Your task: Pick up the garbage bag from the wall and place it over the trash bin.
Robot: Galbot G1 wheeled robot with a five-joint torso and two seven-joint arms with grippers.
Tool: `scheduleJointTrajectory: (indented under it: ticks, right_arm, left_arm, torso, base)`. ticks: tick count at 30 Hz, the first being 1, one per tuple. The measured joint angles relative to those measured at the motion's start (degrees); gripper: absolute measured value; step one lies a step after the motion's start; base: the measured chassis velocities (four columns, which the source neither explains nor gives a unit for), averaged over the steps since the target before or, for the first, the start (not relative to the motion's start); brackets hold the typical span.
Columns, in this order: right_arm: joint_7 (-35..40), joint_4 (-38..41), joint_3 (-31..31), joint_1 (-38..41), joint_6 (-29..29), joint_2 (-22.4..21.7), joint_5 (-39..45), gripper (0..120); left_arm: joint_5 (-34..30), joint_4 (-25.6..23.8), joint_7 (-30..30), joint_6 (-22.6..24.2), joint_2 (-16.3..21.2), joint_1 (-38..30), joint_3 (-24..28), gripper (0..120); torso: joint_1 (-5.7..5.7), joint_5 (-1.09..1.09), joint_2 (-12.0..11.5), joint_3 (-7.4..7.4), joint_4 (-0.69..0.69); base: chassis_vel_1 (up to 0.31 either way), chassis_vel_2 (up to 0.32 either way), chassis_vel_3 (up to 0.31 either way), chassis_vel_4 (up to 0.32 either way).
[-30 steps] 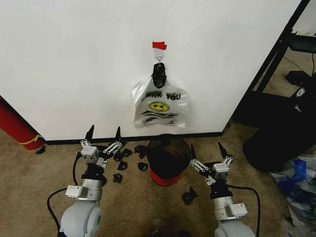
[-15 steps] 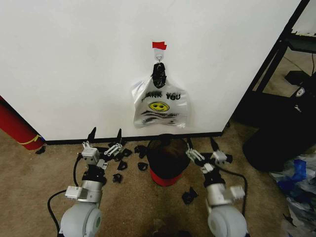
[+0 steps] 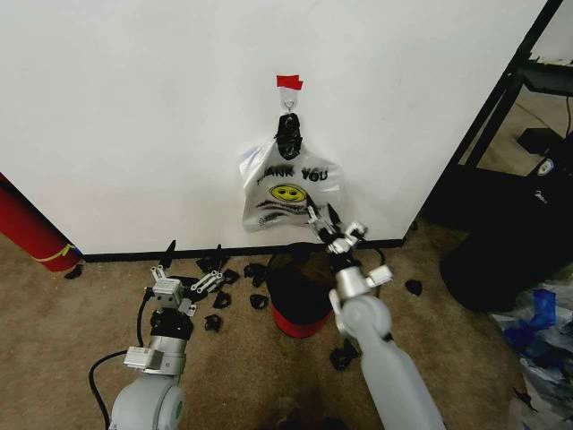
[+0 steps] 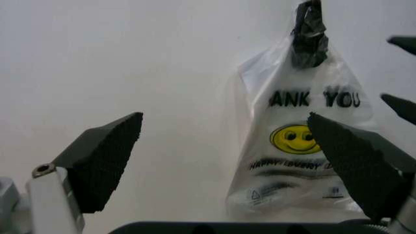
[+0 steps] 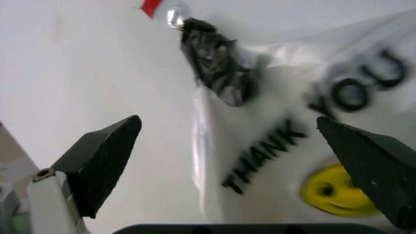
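Note:
On the white wall (image 3: 134,107) a hook (image 3: 288,100) sits under a strip of red tape (image 3: 289,82). From the hook hangs a white "THANK YOU" smiley bag (image 3: 288,193) with a black knot (image 3: 288,136) at its top. My right gripper (image 3: 327,218) is open, raised in front of the white bag's lower right. In the right wrist view it (image 5: 227,122) faces the knot (image 5: 217,68). The black trash bin (image 3: 300,291) stands below on its red base. A see-through garbage bag (image 3: 537,336) with blue patches lies on the floor far right. My left gripper (image 3: 192,257) is open, low, left of the bin.
Several black scraps (image 3: 219,300) litter the carpet around the bin. A red cylinder (image 3: 31,228) leans at the far left. A black shelf frame (image 3: 501,107) and a large black bulk (image 3: 501,255) stand to the right.
My right arm has swung up from beside the bin and reached forward over it to the white bag. The left arm has sunk slightly.

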Motion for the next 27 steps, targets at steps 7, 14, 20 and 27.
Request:
scheduleJointTrajectory:
  ticks: [7,14,20,27]
  right_arm:
    - [-3.15,-8.5,-1.15,8.02,3.11,2.53,2.29,100]
    - [-6.42,-15.23,-0.98,12.93,4.4,3.72,3.39,100]
    - [-7.54,-19.57,-0.06,15.79,4.73,3.73,2.65,84]
    - [-10.78,-24.63,2.0,17.79,4.54,3.89,1.15,73]
  left_arm:
    - [1.63,1.09,-0.29,-0.23,-1.03,-0.26,0.2,100]
    - [3.03,1.29,-0.54,-0.54,-1.73,-0.1,0.22,100]
    - [3.62,1.39,-0.99,-0.9,-1.77,0.51,-0.13,100]
    - [4.77,1.73,-1.42,-1.02,-2.24,0.84,-0.05,100]
  torso:
    - [0.0,0.0,0.0,0.0,0.0]
    - [0.0,0.0,0.0,-0.01,0.0]
    - [-0.01,0.01,0.0,-0.01,0.0]
    - [-0.01,0.01,0.0,-0.01,0.0]
  base:
    - [0.0,0.0,0.0,0.0]
    - [0.0,0.0,0.0,0.0]
    - [0.0,0.0,0.0,0.0]
    - [0.0,0.0,0.0,0.0]
